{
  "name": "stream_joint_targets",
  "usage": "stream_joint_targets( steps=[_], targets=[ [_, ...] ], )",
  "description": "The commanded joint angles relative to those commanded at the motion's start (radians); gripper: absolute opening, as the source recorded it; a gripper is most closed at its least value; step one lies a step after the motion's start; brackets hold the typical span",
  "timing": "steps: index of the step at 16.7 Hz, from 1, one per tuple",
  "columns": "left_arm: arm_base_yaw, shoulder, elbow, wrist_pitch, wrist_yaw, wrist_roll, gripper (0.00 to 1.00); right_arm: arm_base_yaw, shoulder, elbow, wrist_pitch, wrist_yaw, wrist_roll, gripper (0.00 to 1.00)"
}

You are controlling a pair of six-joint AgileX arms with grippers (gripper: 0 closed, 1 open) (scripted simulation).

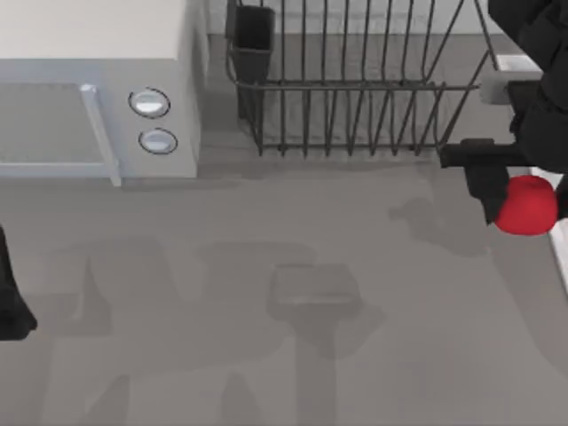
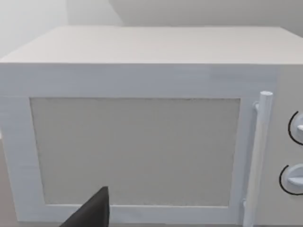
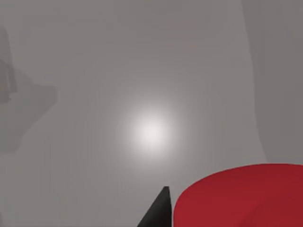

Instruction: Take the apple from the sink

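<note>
The apple (image 1: 528, 209), a smooth bright red ball, hangs above the grey counter at the right side of the top view, beside the pale rim of the sink (image 1: 560, 241). My right gripper (image 1: 519, 191) is shut on it, with one black finger (image 1: 488, 188) against its left side. The apple's shadow falls on the counter to its left. In the right wrist view the apple (image 3: 241, 196) sits close beside a black fingertip (image 3: 158, 210), over bare grey surface. My left arm (image 1: 11, 302) stays parked at the left edge of the table.
A white microwave (image 1: 98, 106) with two round knobs stands at the back left; it faces the left wrist camera (image 2: 137, 146). A dark wire dish rack (image 1: 355, 98) holding a dark cup (image 1: 253, 40) stands at the back, just left of my right arm.
</note>
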Motion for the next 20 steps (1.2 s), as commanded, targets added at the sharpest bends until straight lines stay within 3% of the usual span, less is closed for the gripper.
stream_joint_targets(
  steps=[7,13,20],
  targets=[
    [0.000,0.000,0.000,0.000,0.000,0.000,1.00,0.006,0.049,-0.266,0.336,0.002,0.003,0.00],
    [0.000,0.000,0.000,0.000,0.000,0.000,1.00,0.007,0.060,-0.318,0.389,0.002,0.004,0.00],
    [0.000,0.000,0.000,0.000,0.000,0.000,1.00,0.007,0.060,-0.318,0.389,0.002,0.004,0.53]
  ],
)
